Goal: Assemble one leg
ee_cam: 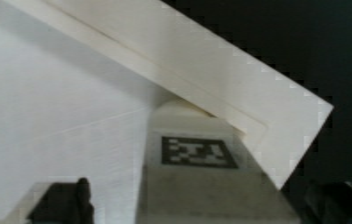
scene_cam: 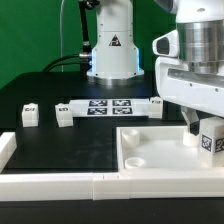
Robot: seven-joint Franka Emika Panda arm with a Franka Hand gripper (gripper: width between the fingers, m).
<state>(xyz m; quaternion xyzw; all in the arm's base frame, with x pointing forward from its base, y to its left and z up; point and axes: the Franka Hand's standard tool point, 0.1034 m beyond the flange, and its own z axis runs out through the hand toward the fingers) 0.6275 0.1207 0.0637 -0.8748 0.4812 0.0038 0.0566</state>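
Observation:
A leg (scene_cam: 208,140), a small white block with a square tag, stands upright at the near right corner of the white tray (scene_cam: 150,160). My gripper (scene_cam: 197,128) is right over it, one finger on each side. In the wrist view the leg (ee_cam: 198,150) runs between the two dark fingers (ee_cam: 63,200), with a strip of tray (ee_cam: 48,110) showing on either side of it. The jaws stand slightly apart from the leg, so the gripper looks open around it. Whether the leg's lower end is seated in the tray is hidden.
The marker board (scene_cam: 108,105) lies at the table's middle. Three more legs stand near it: two at the exterior view's left (scene_cam: 30,114) (scene_cam: 64,115) and one by the board's right end (scene_cam: 155,104). White rails (scene_cam: 60,182) line the front edge. The robot base (scene_cam: 112,50) stands behind.

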